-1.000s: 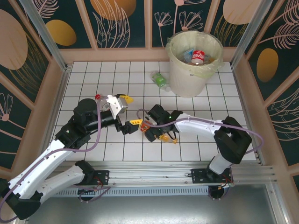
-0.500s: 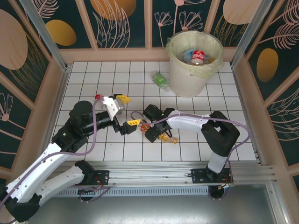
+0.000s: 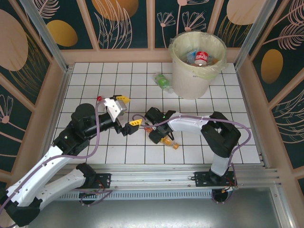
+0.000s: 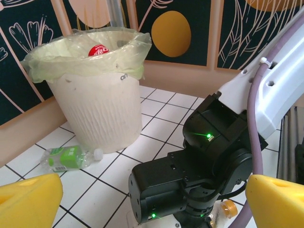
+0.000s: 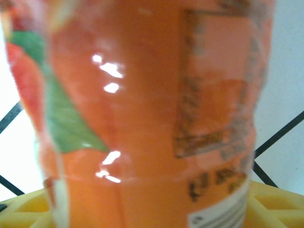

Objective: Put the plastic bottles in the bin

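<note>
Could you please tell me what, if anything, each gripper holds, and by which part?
Left gripper: nothing, open. Right gripper has fingers around the orange-labelled bottle at its labelled middle; whether gripped cannot be told.

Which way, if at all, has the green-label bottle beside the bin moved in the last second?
No. The green-label bottle lies on the same white tiles, just left of the bin.

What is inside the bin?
A red-labelled bottle lies on top, with clear bottles beside it. The bin wall and these bottles hide anything deeper.
</note>
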Action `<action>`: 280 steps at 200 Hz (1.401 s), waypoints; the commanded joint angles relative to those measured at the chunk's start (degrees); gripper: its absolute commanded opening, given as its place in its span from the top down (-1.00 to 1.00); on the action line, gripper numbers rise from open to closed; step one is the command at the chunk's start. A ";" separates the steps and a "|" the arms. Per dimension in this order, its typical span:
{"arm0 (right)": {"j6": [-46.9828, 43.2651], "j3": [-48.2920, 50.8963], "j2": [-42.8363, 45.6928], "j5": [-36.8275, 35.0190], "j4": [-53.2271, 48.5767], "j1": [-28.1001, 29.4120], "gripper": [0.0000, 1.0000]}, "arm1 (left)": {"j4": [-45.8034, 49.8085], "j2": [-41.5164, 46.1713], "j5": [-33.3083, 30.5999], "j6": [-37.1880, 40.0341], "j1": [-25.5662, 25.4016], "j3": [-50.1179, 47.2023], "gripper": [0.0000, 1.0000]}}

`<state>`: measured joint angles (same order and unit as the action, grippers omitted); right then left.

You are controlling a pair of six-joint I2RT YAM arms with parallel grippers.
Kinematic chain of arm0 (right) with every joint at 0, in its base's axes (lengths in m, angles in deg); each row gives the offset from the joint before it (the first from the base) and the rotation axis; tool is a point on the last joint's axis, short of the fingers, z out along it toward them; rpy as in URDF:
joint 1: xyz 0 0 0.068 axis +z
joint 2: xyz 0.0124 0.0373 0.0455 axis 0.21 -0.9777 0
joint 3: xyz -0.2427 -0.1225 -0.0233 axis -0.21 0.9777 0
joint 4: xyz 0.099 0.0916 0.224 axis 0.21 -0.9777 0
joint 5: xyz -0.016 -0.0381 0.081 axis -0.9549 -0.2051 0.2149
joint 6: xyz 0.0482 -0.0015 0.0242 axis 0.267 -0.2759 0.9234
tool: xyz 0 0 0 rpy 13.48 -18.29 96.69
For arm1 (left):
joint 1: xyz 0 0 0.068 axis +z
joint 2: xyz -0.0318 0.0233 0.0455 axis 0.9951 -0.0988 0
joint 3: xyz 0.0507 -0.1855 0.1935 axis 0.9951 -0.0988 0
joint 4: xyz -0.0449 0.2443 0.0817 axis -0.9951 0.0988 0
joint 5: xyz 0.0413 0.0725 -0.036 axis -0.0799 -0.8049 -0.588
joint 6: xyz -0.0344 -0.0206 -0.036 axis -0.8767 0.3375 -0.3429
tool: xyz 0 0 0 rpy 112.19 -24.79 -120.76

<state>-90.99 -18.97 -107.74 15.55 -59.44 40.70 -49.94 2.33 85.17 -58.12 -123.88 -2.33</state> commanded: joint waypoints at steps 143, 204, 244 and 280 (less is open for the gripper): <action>5.10 2.46 22.57 8.51 11.16 -13.06 -0.03 | -2.77 1.62 -1.31 0.29 -0.29 -1.51 -0.97; 3.46 -7.62 26.47 12.37 9.89 -19.48 -0.03 | -2.83 2.09 -1.66 0.29 -0.35 -1.72 -0.97; 2.25 -15.94 26.38 12.95 9.68 -23.98 -0.03 | -3.03 1.65 -1.44 0.08 -0.30 -1.80 -0.97; 2.59 -22.63 25.55 11.68 13.02 -27.76 -0.04 | -3.51 1.27 -1.59 -0.44 -0.28 -2.04 -0.97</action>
<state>-87.45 -36.50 -82.95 27.68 -49.82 14.86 -50.42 3.86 83.51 -57.99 -123.90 -3.45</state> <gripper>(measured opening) 0.519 0.985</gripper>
